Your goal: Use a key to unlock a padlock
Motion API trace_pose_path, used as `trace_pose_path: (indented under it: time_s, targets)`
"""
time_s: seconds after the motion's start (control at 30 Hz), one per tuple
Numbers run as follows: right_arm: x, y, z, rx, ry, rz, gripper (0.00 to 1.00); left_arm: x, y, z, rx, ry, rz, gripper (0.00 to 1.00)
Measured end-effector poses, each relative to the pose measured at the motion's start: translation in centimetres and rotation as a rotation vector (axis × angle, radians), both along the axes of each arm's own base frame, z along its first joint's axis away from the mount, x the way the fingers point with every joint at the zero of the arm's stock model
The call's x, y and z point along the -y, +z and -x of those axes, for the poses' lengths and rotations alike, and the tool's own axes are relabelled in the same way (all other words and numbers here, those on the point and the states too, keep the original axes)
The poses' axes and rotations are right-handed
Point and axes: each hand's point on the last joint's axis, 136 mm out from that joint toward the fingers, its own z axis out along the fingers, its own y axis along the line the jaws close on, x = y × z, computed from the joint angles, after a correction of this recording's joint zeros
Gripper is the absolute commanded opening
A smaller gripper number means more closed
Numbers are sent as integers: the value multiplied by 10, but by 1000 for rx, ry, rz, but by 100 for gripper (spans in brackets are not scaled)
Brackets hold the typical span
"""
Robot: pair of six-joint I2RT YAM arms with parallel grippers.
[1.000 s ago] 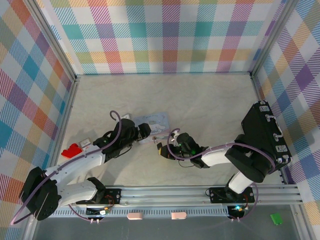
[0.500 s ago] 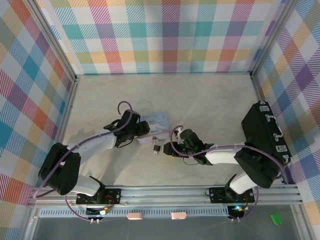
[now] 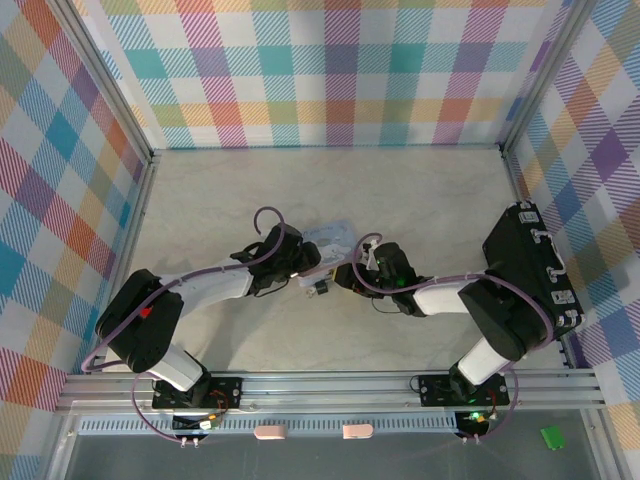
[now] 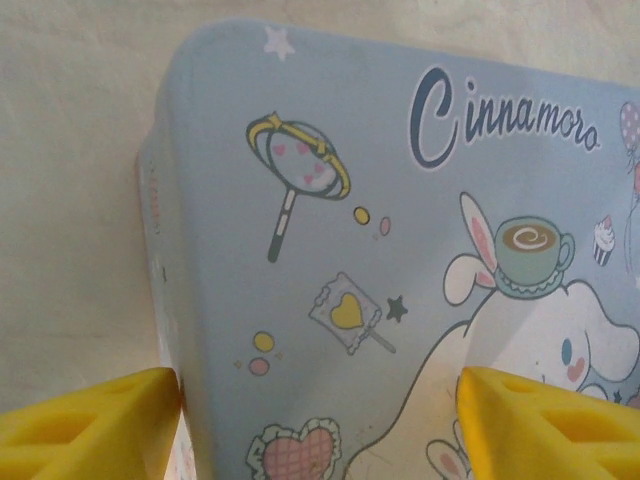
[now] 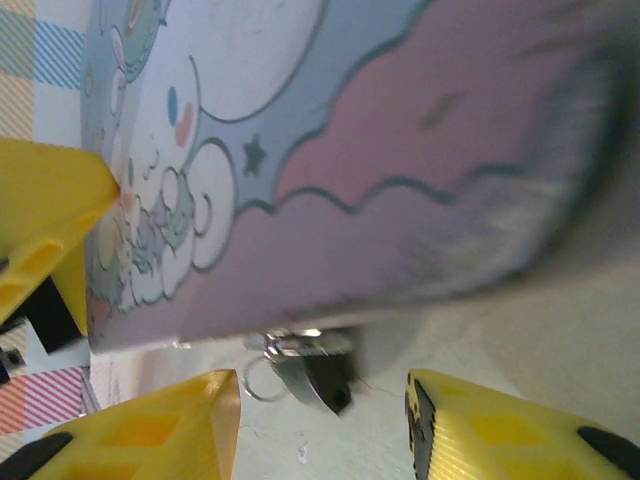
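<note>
Pale marbled table (image 3: pixel 420 190), blue cartoon tin (image 3: pixel 335 238) sitting mid-table, small dark padlock (image 3: pixel 320 288) right at its near edge

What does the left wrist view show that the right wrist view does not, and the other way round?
Left wrist, not right wrist: the dark "Cinnamoro" lettering on the pale-blue cartoon-printed tin box. Right wrist, not left wrist: the tiny blackish padlock with silvery shackle, at the tin's edge, between the fingers of the open right gripper. Both: the tin, its white long-eared cartoon character and the beige table.
</note>
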Motion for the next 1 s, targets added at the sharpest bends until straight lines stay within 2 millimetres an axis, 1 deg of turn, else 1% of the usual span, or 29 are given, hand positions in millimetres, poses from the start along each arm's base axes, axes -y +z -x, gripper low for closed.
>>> trace_pose_path:
  time_s: [0.1, 0.23, 0.33, 0.43, 0.53, 0.67, 0.83, 1.0]
  targets:
    - [6, -2, 4, -1, -39, -41, 44, 1, -2, 1, -8, 37, 36, 72]
    - [20, -13, 10, -7, -97, -52, 44, -2, -3, 2, -17, 84, 61, 72]
    - [22, -10, 7, 28, -115, -66, 44, -7, -2, 2, -18, 121, 57, 72]
    - [18, -9, 5, 56, -114, -75, 43, -15, -1, 3, -16, 158, 47, 71]
    - [11, -13, 11, 61, -102, -65, 42, -22, -1, 4, -16, 190, 36, 71]
    - [4, -14, 16, 77, -106, -35, 42, -25, -1, 4, -16, 213, 34, 71]
    - [-11, -13, 26, 69, -76, 60, 44, -26, -1, 3, -16, 217, 35, 71]
    - [-15, -18, 31, 50, -70, 171, 44, -26, -1, 3, -16, 218, 36, 71]
